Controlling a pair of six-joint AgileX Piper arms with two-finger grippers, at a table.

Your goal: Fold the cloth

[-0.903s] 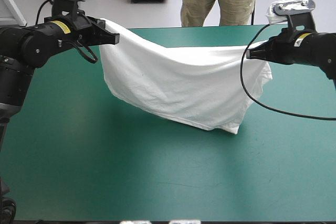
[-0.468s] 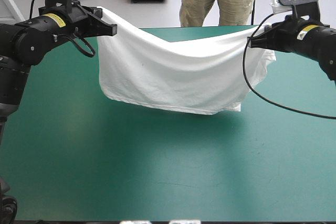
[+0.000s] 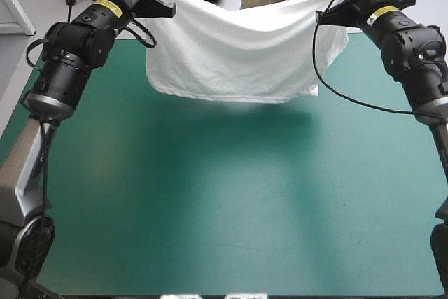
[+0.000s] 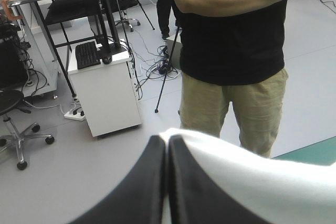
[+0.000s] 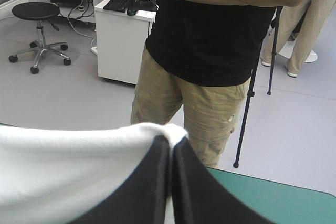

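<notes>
**T-shirt hung in air between both arms**

T-shirt point(image 3: 231, 54) is off the tabletop point(image 3: 210, 201), held up over its far part, near the far edge. It hangs as a spread sheet, broad side facing the robot.

Long axis runs left to right, about parallel to the far edge. The top edge goes from one grip to the other with a shallow sag in the middle, and the body hangs straight down from it. The lower hem is roughly level. A soft shadow lies on the teal-green cover below the hem. The hem looks clear of the cover, no contact seen.

Left jaws: clamped on the upper left corner, with the left arm point(image 3: 70, 68) raised and coming in from the left. In the left wrist view the black fingers point(image 4: 139, 187) meet in one pointed arch. The T-shirt point(image 4: 252, 182) bunches at their tip and runs off toward the other arm. A strip of tabletop point(image 4: 315, 155) shows past it.

Right jaws: clamped on the upper right corner, with the right arm point(image 3: 406, 40) raised from the right. In the right wrist view the fingers point(image 5: 197, 187) are pressed together the same way. The T-shirt point(image 5: 68, 171) spreads off toward the left arm, and the tabletop point(image 5: 262, 192) shows on the outer side. In the high view a bit of fabric hangs below this grip.

The two grips are well apart and at about the same height.
</notes>
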